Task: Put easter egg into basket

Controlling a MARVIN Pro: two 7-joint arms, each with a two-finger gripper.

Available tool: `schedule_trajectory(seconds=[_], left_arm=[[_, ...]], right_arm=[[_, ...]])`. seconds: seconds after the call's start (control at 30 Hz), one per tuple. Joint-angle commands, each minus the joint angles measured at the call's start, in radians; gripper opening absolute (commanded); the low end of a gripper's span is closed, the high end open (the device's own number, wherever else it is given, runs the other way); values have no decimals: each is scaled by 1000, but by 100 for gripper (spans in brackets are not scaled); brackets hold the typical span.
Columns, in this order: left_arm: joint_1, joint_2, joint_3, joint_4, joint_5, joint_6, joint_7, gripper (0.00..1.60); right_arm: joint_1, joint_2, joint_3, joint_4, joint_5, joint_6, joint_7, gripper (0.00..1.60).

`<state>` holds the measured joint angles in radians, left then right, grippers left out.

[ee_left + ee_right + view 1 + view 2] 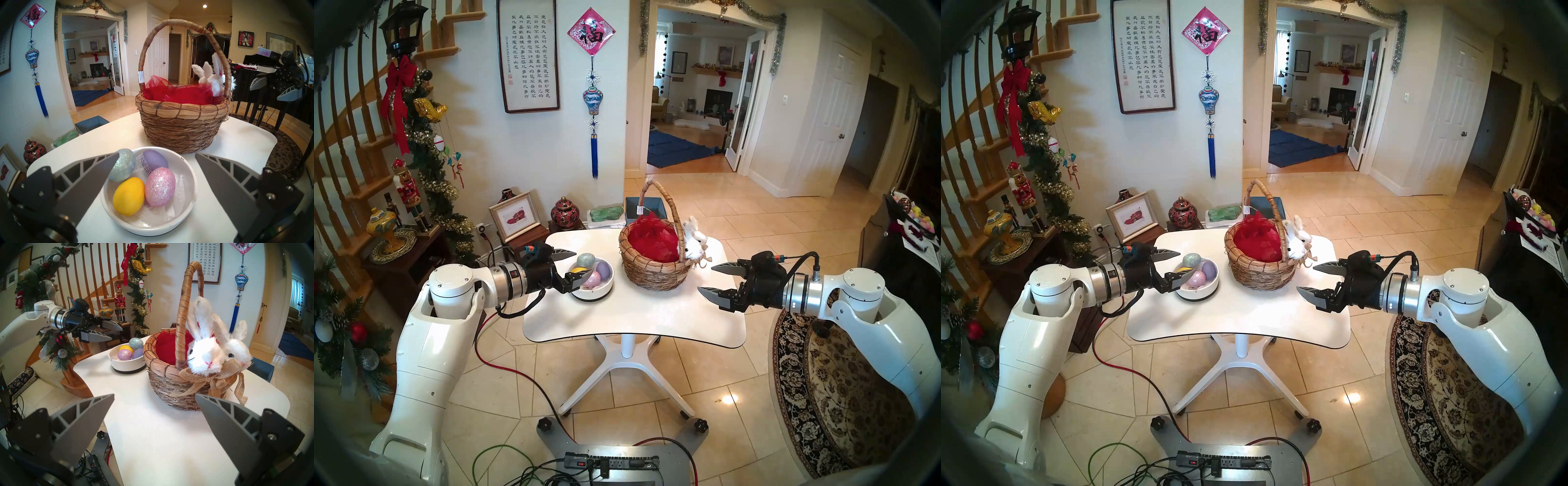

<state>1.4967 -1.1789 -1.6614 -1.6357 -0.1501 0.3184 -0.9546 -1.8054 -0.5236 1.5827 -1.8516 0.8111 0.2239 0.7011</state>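
Eggs sit untouched at the left of the scene: four of them in a low white bowl [593,292] on the tabletop [633,322], with the left gripper [573,269] poised over the bowl's near-left rim, jaws wide and holding nothing. Seen from the left wrist, the yellow egg [128,196] lies at 7 o'clock in the bowl, the pink glitter egg [160,186] at 5, the blue glitter egg [123,167] at 10 and the purple egg [155,161] at 12. White netting lies under and between them.

The step in hand looks like the pick. The yellow egg appears the best target, nearest the gripper and free on its outer side. To do it well, I would lower the gripper so one finger slips between yellow and pink and the other goes along the bowl wall, then close across the egg's short axis, gently, since the shell is smooth and may squirt out. Watch that the netting does not come up with it.

Just right of the bowl stands the basket [653,271], lined with red tissue [648,244] and empty of eggs. Its tall handle [667,200] arches over the middle, so the carry should rise and enter from the 9 o'clock side, away from the plush bunnies [694,242] on the 3 o'clock rim.

Farthest right, the right gripper [712,280] hangs over the tabletop's edge, jaws wide, empty, well placed to stay out of the way.
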Motion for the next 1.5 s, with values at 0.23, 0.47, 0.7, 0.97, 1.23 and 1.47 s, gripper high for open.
schedule_trajectory(seconds=[0.23, 0.47, 0.7, 0.97, 1.23, 1.47], left_arm=[[-70, -7, -22, -16, -45, 53, -30, 160], [-145, 1, -4, 21, -43, 100, -50, 160], [-213, 25, 42, 83, -33, 137, -73, 160], [-297, 50, 99, 151, -13, 140, -104, 160], [-368, 65, 144, 221, 13, 151, -134, 160], [-424, 64, 175, 277, 35, 138, -153, 160]], right_arm=[[1, 2, 6, 0, 1, -1, -1, 160], [2, 2, 6, 0, 1, -1, -1, 160], [2, 2, 6, 0, 1, -1, -1, 160], [2, 2, 5, 0, 1, -1, -1, 160], [2, 2, 5, 0, 1, -1, -1, 160], [2, 2, 5, 0, 2, -1, -1, 160]])
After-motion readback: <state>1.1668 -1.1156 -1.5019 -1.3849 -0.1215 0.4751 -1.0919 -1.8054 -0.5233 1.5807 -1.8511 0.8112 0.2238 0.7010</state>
